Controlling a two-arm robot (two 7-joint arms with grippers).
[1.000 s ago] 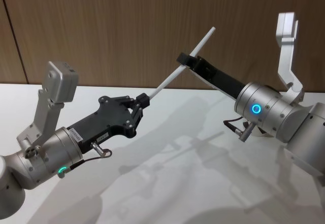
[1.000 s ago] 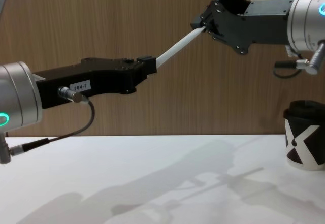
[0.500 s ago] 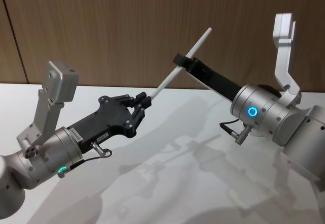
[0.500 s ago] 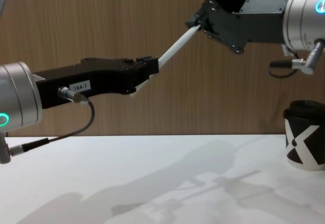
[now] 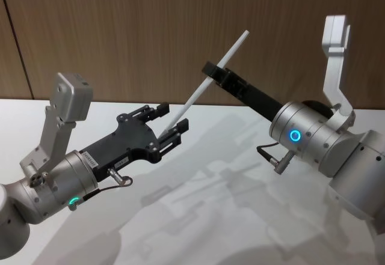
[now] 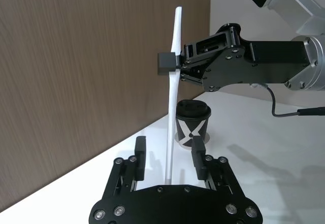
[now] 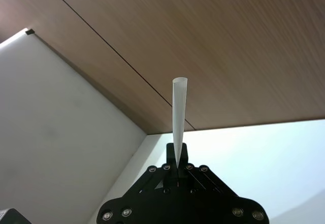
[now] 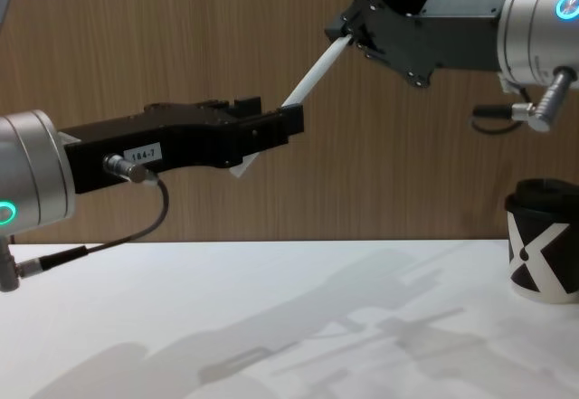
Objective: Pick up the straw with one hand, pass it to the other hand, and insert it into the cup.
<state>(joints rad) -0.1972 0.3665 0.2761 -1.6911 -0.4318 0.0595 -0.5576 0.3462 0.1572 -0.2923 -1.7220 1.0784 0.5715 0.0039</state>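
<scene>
I am watching the right gripper [image 5: 212, 71] pinching the straw [image 5: 198, 92] in mid-air near its upper end. The straw is slanting up and rightward, its lower end sitting between the spread fingers of the left gripper [image 5: 172, 115].

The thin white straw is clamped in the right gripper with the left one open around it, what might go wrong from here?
1. The thin white straw has its lower end between the fingers of the open left gripper; a sideways pull by the right gripper might snag and twist it.
2. The right gripper pinches far from that end, so the tip may wobble and miss the black paper cup.
</scene>
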